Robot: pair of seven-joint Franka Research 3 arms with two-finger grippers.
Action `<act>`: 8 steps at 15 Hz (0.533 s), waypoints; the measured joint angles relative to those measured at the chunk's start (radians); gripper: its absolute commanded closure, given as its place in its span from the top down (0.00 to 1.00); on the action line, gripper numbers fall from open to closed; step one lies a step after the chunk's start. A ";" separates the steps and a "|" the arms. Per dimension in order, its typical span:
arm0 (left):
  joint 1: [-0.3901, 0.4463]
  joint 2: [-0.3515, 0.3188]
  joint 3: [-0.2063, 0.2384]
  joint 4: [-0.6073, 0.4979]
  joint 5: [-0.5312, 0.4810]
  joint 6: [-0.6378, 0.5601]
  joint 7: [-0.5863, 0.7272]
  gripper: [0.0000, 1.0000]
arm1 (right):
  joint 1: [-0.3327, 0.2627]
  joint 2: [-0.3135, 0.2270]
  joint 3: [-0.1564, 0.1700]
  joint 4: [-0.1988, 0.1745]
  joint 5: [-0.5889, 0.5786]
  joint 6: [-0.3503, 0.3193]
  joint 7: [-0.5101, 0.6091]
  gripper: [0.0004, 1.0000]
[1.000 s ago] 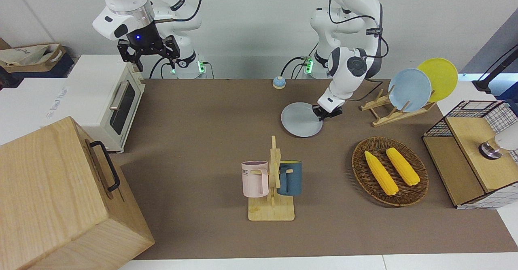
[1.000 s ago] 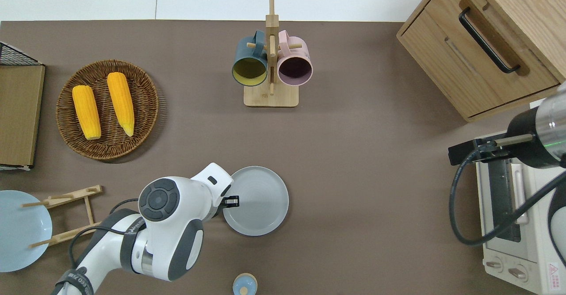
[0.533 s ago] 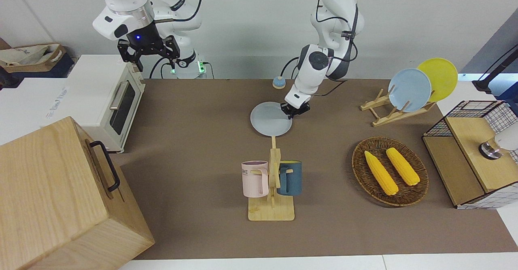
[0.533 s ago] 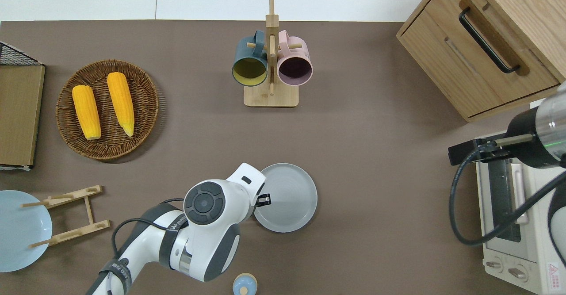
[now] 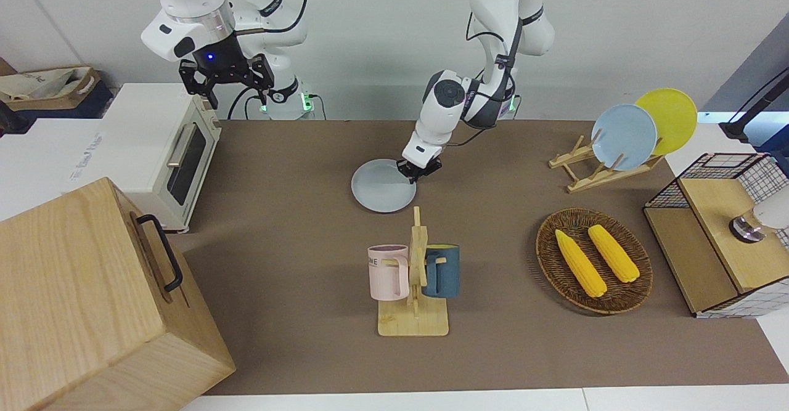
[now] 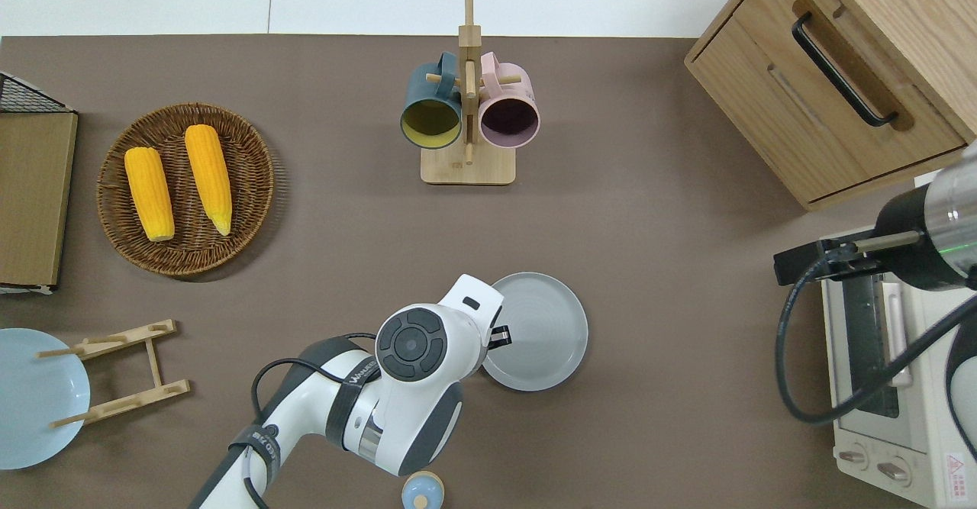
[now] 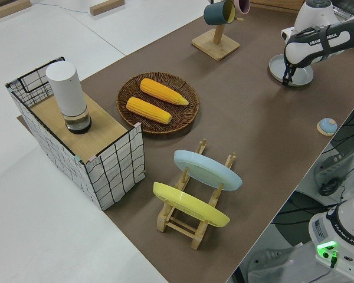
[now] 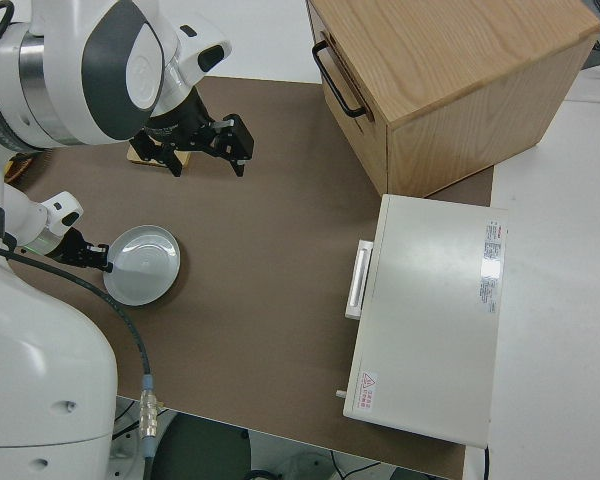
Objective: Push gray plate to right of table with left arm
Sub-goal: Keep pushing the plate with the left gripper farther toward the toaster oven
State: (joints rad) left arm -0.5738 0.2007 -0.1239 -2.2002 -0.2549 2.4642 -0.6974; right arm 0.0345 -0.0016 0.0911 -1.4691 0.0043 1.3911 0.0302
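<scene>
**Plate lies on the right-arm side of my left gripper**

Brown matte cover runs the whole length of the long white-edged table (image 6: 656, 280), and on it, near my edge and about midway along, sits the round, shallow, pale bluish-gray plate (image 6: 538, 331). My left gripper (image 6: 502, 335) is down at the plate's rim on the side toward my left arm's end, touching it as far as I can judge; whether its fingers are spread or closed I cannot tell. From the tool, the plate lies straight toward the right arm's end, where the cream toaster oven (image 6: 889, 387) stands well apart, with bare cover between. That line is what my push depends on. My white left arm (image 6: 366, 410) is plainly the nearer one; the right gripper (image 5: 225, 78) is parked, fingers spread.
</scene>
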 measured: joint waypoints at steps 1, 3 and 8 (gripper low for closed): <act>-0.006 0.006 0.000 0.007 0.000 0.001 -0.009 0.00 | 0.000 0.000 0.000 0.000 0.000 0.000 0.000 0.98; -0.026 0.021 -0.001 0.027 0.000 0.004 -0.034 0.00 | 0.000 0.000 0.000 0.000 0.000 0.000 0.000 0.98; -0.071 0.065 -0.002 0.085 0.000 0.008 -0.101 0.00 | 0.000 0.000 0.000 0.000 0.000 0.000 0.000 0.98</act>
State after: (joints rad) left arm -0.6447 0.2658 -0.1256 -2.1153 -0.2547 2.4726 -0.7984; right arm 0.0345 -0.0016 0.0911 -1.4691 0.0043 1.3911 0.0302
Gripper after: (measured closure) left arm 0.974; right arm 0.013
